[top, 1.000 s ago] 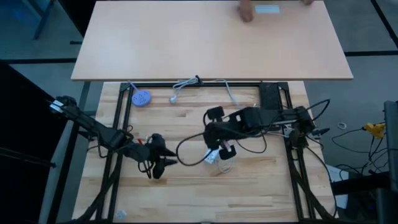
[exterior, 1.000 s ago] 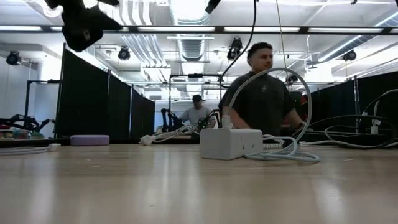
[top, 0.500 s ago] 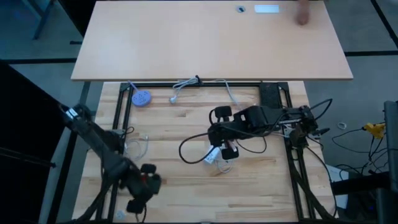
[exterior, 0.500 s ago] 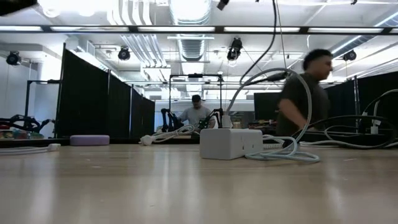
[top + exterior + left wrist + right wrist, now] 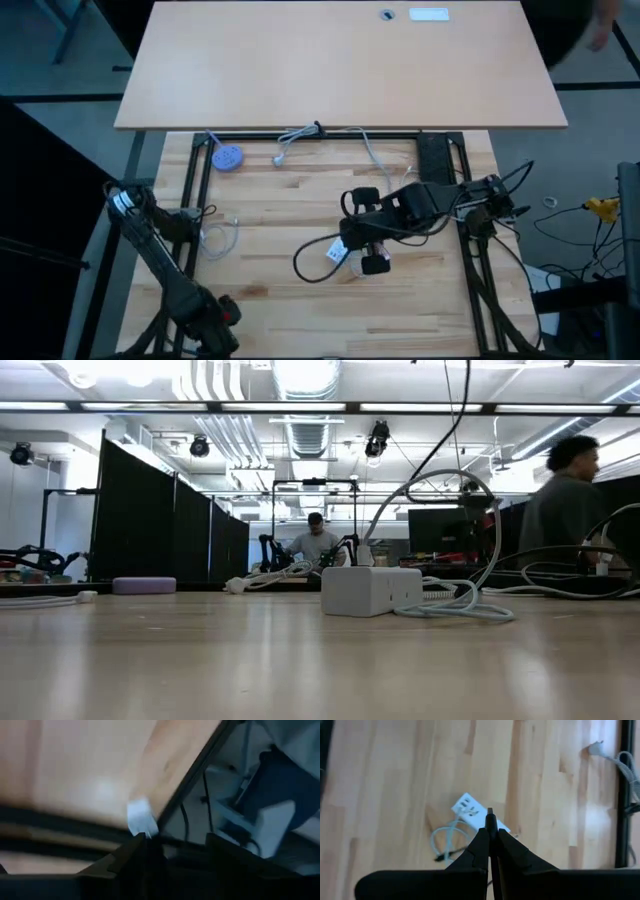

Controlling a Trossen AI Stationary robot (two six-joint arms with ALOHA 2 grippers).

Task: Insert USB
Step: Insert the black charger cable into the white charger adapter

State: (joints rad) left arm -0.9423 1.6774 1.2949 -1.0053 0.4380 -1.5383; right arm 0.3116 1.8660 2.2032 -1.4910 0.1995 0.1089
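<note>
Plugged in; right claw (image 5: 490, 831) shut and empty above the hub (image 5: 479, 813) mid-bench; left claw (image 5: 215, 325) at the near-left edge, can't tell its state.

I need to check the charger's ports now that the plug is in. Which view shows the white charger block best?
The low view: the white charger block stands side-on and unobstructed. The right wrist view shows its ports, farther off. In the high view the right arm partly covers it. The left wrist view misses it.
</note>
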